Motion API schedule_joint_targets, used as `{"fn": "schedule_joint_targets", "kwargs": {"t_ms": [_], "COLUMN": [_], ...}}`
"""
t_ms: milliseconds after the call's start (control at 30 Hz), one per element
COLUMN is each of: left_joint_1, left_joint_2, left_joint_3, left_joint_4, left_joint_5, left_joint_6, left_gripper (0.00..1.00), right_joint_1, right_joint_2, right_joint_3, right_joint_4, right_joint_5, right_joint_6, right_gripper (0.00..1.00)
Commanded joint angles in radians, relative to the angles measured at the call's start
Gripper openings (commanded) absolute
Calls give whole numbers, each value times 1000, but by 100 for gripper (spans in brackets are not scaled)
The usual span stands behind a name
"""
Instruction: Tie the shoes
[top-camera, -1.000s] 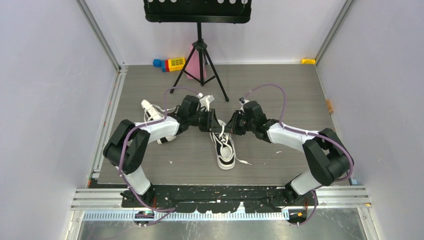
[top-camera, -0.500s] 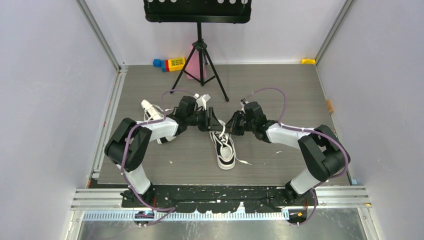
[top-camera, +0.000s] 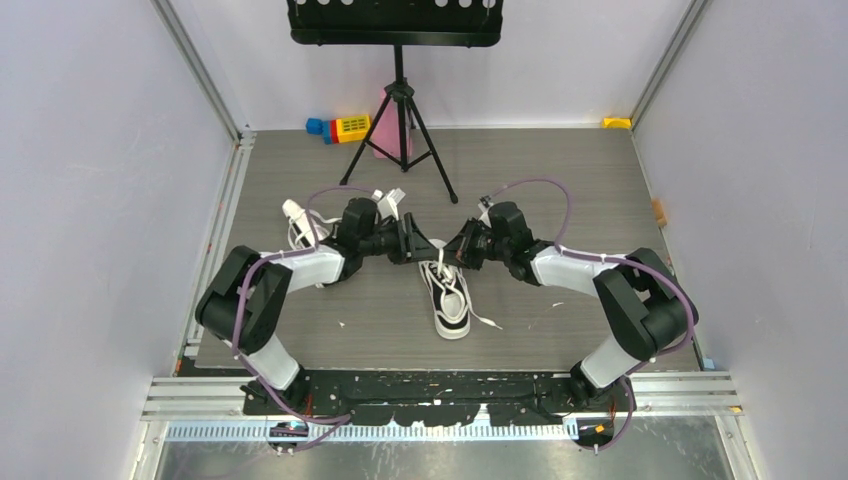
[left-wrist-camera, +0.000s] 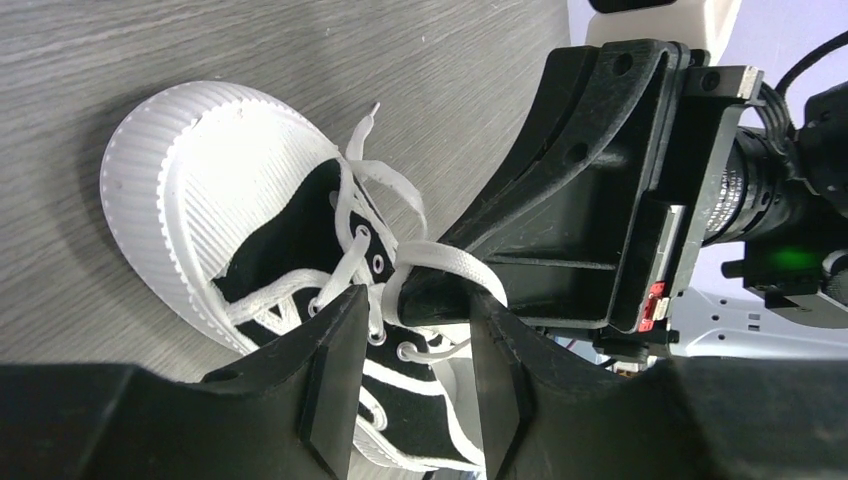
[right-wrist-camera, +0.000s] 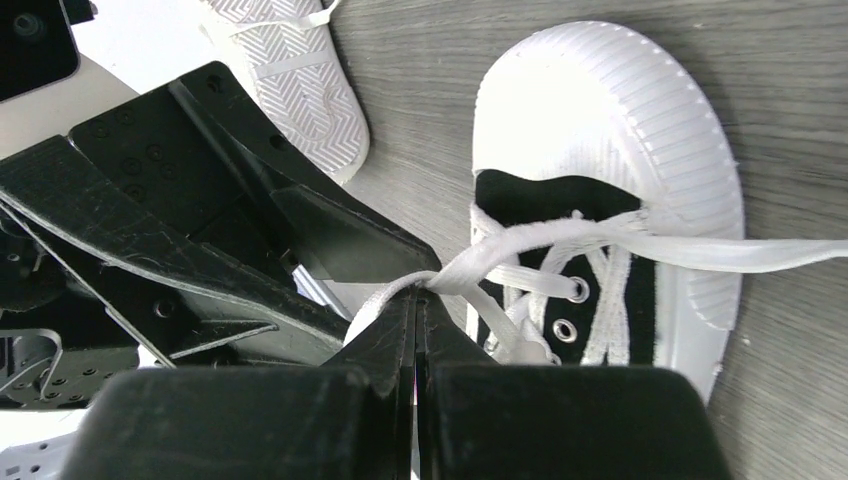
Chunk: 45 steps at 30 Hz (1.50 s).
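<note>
One of the shoes (top-camera: 451, 300), black with a white sole and toe cap, lies mid-table with its heel toward me. It also shows in the left wrist view (left-wrist-camera: 250, 230) and the right wrist view (right-wrist-camera: 600, 120). My right gripper (right-wrist-camera: 415, 300) is shut on a white lace (right-wrist-camera: 560, 250) just above the toe end of the lacing. My left gripper (left-wrist-camera: 415, 375) is open, and its fingers (left-wrist-camera: 335, 370) straddle the right gripper's lace-wrapped tip without clamping it (top-camera: 412, 244). The other shoe (top-camera: 300, 225) lies at the left, partly hidden behind my left arm, its sole (right-wrist-camera: 290, 70) turned up.
A black music stand on a tripod (top-camera: 400, 130) stands at the back centre. Coloured toy blocks (top-camera: 340, 128) and a pink object (top-camera: 382, 135) lie beside its legs. A small yellow item (top-camera: 617, 122) sits in the back right corner. Walls close in both sides.
My left gripper has opened wider and drawn back a little to the left. My right gripper stays shut on the lace and has edged slightly toward the far side.
</note>
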Motion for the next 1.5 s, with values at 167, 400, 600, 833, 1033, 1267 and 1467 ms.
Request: {"fn": "schedule_joint_targets", "kwargs": {"t_ms": [167, 400, 600, 833, 1033, 1267, 1467], "left_joint_1": [52, 56, 56, 77, 93, 66, 52], "left_joint_2": [-94, -54, -10, -50, -51, 49, 141], "left_joint_3": [-83, -100, -107, -124, -138, -76, -92], "left_joint_4": [-11, 73, 198, 107, 131, 143, 373], "left_joint_5": [22, 69, 114, 67, 53, 73, 111], "left_joint_6": [-29, -67, -125, -77, -100, -82, -195], "left_gripper": [43, 40, 40, 33, 30, 32, 34], "right_joint_1": [-8, -10, -10, -10, -10, -10, -10], "right_joint_2": [22, 36, 35, 23, 27, 43, 66], "right_joint_3": [20, 16, 14, 35, 51, 44, 40], "right_joint_4": [163, 176, 166, 75, 42, 83, 129], "right_joint_5": [-35, -34, -31, -2, 10, -8, -23], "right_joint_6": [86, 96, 89, 2, -37, -12, 15], "right_gripper": [0, 0, 0, 0, 0, 0, 0]}}
